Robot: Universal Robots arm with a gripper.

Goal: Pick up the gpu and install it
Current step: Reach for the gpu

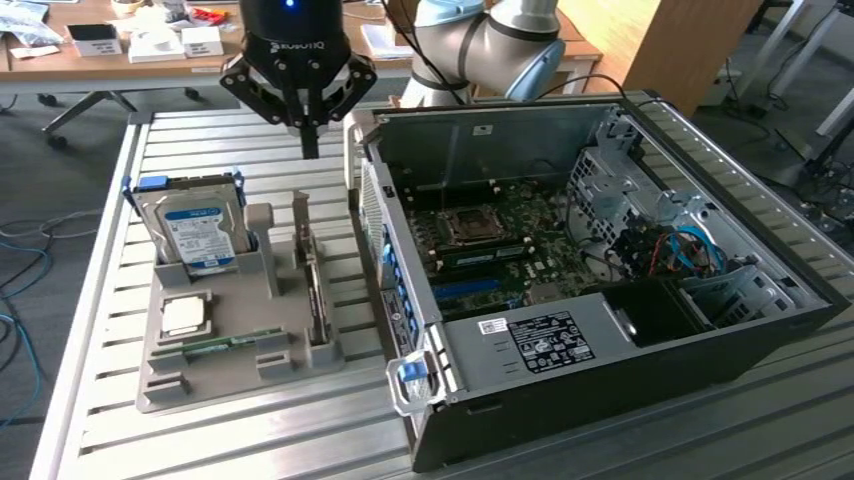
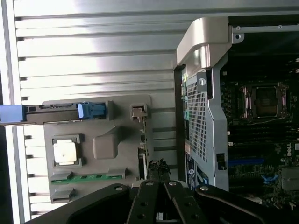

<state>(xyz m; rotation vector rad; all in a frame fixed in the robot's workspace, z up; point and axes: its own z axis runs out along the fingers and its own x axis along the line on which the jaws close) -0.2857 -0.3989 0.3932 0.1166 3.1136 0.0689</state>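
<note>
The gripper (image 2: pixel 156 205) hides 1 end of the gpu (image 2: pixel 144 149) in the wrist view. The hard drive (image 2: pixel 51 113) runs off that picture's edge.

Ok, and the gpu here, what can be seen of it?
The gpu is a thin, flat, dark card standing on its long edge in a slot of the grey holder tray, on the side nearest the open computer case. A narrow silver-grey metal bracket rises at one end. Only the tray touches it; the shut gripper hangs above and apart from it.
</note>
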